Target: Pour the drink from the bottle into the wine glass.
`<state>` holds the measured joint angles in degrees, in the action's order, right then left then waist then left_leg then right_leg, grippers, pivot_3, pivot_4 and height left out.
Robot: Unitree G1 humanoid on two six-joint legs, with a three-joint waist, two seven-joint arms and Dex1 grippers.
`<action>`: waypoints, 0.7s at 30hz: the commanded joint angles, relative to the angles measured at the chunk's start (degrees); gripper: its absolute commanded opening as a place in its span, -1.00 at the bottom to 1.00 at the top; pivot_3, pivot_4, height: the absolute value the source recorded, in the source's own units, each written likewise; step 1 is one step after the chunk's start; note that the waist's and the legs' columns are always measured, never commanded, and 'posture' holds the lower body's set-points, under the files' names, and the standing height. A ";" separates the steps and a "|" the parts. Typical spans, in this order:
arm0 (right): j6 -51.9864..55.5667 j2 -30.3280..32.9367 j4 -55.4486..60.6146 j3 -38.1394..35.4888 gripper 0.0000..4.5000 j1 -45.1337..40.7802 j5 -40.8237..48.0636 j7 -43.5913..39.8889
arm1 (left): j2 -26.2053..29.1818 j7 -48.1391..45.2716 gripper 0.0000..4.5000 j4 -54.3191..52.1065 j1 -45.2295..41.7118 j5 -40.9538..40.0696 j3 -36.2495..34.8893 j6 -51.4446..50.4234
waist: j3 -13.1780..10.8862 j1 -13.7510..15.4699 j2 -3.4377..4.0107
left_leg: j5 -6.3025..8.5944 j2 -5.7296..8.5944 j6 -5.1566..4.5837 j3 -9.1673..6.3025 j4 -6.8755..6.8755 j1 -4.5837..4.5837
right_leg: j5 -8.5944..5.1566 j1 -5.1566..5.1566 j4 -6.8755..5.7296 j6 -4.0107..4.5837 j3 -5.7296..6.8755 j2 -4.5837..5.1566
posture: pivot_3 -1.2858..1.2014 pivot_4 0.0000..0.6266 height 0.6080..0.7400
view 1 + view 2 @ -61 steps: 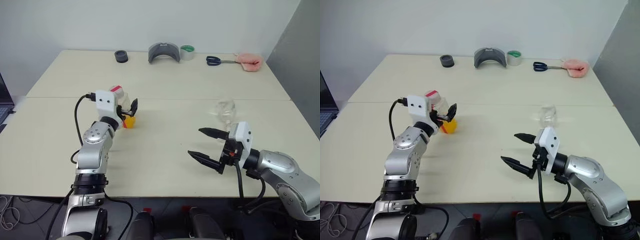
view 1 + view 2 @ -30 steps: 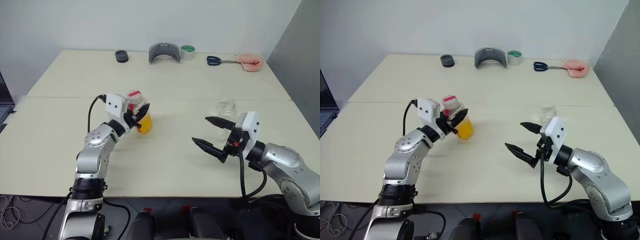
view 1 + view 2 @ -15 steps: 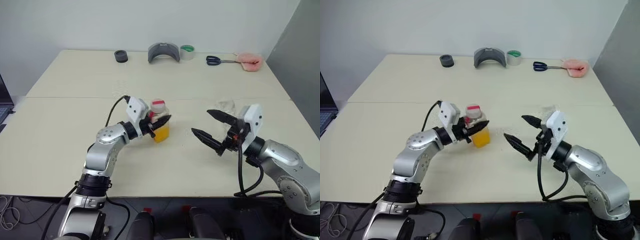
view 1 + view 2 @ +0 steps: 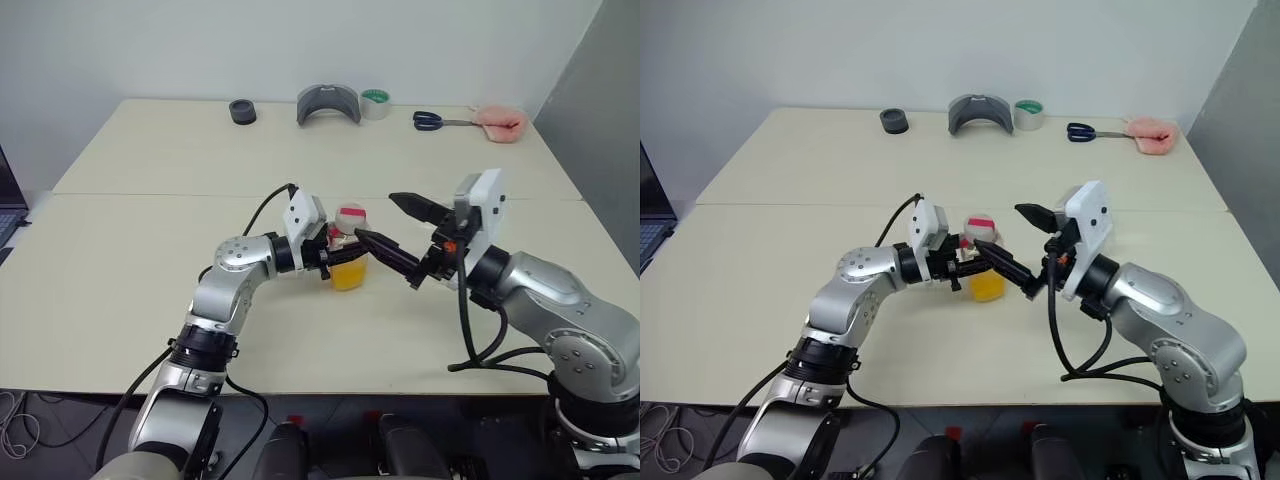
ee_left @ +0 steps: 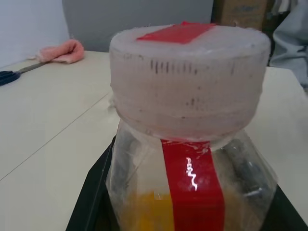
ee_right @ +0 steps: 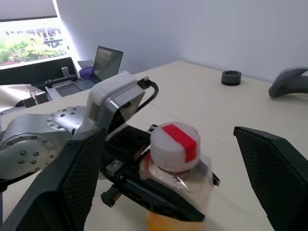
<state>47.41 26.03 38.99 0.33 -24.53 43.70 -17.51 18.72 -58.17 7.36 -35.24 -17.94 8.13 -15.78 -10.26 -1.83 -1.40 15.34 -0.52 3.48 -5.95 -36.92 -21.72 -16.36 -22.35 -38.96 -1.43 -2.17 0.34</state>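
Your left gripper [image 4: 338, 258] is closed tight around the bottle [image 4: 348, 255], which it holds upright above the middle of the table [image 4: 130, 260], its fingers on the clear body below the cap [image 6: 174, 145]. The drink [image 4: 349, 275] fills only the lower part of the bottle; the cap is on, with a red strip across its top. Your right gripper [image 4: 398, 233] has its two fingers spread wide apart, still short of the cap, and it holds nothing. I cannot tell if its nearer finger touches the bottle. I cannot make out the wine glass behind your right arm. At the far edge of the table you see a roll of tape [image 4: 374, 104], scissors [image 4: 432, 121] and a pink cloth [image 4: 498, 123].
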 commanded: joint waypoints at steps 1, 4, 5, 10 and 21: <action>-1.62 -0.51 0.02 2.31 1.00 -2.11 -3.21 0.20 | -0.42 -2.81 -0.21 -0.48 -2.09 -1.54 0.34 1.31 | 0.00 -0.05 0.01 | 0.00 0.00 0.00 0.01 0.00 0.00 | 0.00 -0.02 0.00 0.00 -0.01 0.00 | 0.03 -0.52 1.00; -1.92 -1.61 -1.05 4.29 1.00 -2.94 -5.51 0.70 | -0.67 -4.01 -0.21 0.45 -3.01 -1.17 0.47 1.64 | -0.01 -0.05 0.01 | 0.00 -0.03 0.00 -0.01 0.01 -0.01 | 0.00 -0.04 -0.01 0.00 0.00 -0.02 | 0.03 -0.52 1.00; -2.03 -2.08 -1.38 4.68 1.00 -3.16 -6.17 0.83 | -0.74 -4.27 -0.21 0.88 -3.36 -0.97 0.47 1.82 | -0.01 -0.05 0.01 | 0.00 -0.03 0.00 -0.04 0.01 -0.03 | 0.00 -0.04 -0.01 0.01 0.02 -0.03 | 0.03 -0.52 1.00; -2.62 -3.03 -1.94 6.10 1.00 -3.47 -8.82 0.29 | -0.83 -5.17 -0.21 2.36 -4.44 -0.47 0.40 2.51 | -0.01 -0.02 0.01 | 0.00 -0.02 0.00 -0.04 0.00 -0.05 | 0.00 -0.05 -0.01 0.01 0.01 -0.02 | 0.03 -0.52 1.00; -4.85 -4.99 -4.34 7.57 1.00 -3.71 -13.85 -0.87 | -0.81 -5.56 -0.21 2.56 -4.85 -0.18 0.37 2.66 | -0.01 -0.03 0.01 | 0.00 -0.02 0.00 -0.05 0.00 -0.05 | 0.00 -0.07 -0.01 0.01 0.01 -0.02 | 0.03 -0.52 1.00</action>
<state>44.07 21.36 33.80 8.08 -27.69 30.32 -17.78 17.87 -63.29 11.37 -38.48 -17.68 8.66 -14.39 -10.26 -1.87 -1.39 15.34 -0.54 3.48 -6.01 -36.92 -21.78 -16.36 -22.43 -38.97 -1.42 -2.16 0.32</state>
